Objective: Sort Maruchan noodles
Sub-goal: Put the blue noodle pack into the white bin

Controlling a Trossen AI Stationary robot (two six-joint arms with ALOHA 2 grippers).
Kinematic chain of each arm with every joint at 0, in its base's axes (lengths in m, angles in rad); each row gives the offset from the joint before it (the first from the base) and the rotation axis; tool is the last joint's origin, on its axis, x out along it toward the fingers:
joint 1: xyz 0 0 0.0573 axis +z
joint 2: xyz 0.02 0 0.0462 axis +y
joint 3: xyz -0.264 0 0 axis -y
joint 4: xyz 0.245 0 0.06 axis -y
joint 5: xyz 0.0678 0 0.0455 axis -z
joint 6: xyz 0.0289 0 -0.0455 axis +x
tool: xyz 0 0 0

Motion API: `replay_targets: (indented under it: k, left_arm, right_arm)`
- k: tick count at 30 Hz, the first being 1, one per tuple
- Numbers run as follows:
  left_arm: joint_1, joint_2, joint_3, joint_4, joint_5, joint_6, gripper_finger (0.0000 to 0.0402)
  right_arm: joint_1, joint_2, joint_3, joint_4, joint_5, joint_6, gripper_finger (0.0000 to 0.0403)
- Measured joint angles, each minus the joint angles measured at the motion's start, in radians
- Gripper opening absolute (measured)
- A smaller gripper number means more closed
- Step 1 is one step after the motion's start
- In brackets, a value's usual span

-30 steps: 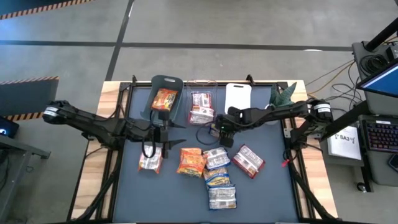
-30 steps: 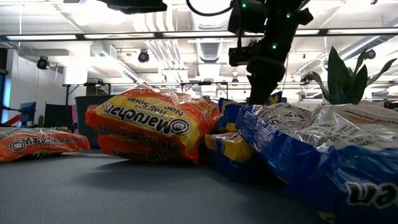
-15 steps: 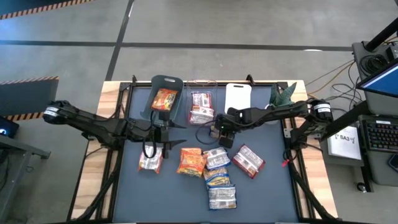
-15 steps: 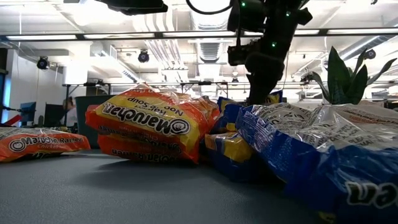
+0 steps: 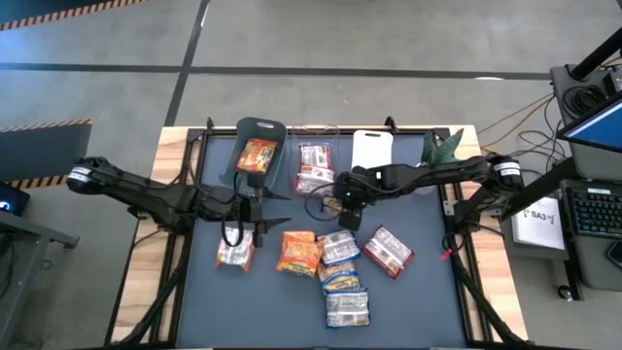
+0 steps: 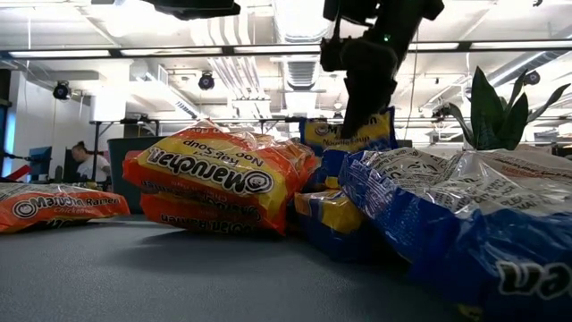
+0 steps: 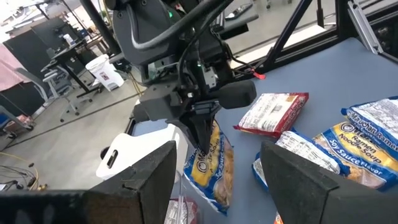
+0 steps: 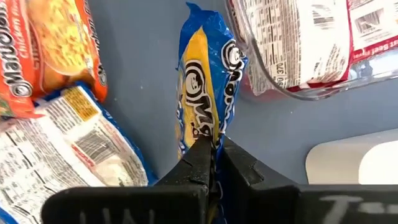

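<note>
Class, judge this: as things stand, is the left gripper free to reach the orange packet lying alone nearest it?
Probably yes: the left gripper is open and empty, and the orange packet lies uncovered beside it.

— What's happening with the noodle packets?
— A yellow-and-blue packet [image 8: 208, 93] is hanging on edge above the table, pinched at one end. An orange packet [image 5: 258, 155] is lying flat in the dark bin, and two red-and-white packets are sitting in the clear one.
— And on the table?
— A lone orange pack [image 5: 235, 254] is lying at the left, an orange pair [image 5: 299, 252] is stacking up mid-table, blue packs [image 5: 342, 277] are overlapping beside them, and a red-and-white pack [image 5: 388, 251] is lying flat at the right.
</note>
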Motion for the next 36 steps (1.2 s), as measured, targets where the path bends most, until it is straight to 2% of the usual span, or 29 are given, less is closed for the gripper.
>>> replay_targets:
  k: [11,13,18,20,29,36]
  left_arm:
    - [0.000,-0.019,0.000,0.004,-0.001,-0.033,0.0215]
    - [0.000,-0.019,0.000,0.005,-0.001,-0.037,0.0215]
    - [0.000,-0.019,0.000,0.009,-0.001,-0.041,0.0215]
    - [0.000,-0.019,0.000,0.009,-0.001,-0.041,0.0215]
    - [0.000,-0.019,0.000,0.009,-0.001,-0.041,0.0215]
    - [0.000,-0.019,0.000,0.007,-0.001,-0.041,0.0215]
  right_arm:
    - [0.000,-0.133,0.000,0.070,0.011,0.102,0.0009]
    - [0.000,-0.167,0.000,0.088,0.062,0.134,0.0009]
    - [-0.005,-0.242,0.000,0.069,0.381,0.231,0.0008]
    - [-0.024,-0.268,0.001,0.042,0.460,0.279,0.0008]
    - [-0.169,-0.258,-0.003,-0.172,0.531,0.539,0.0008]
    - [-0.205,-0.157,-0.004,-0.139,0.558,0.691,0.0008]
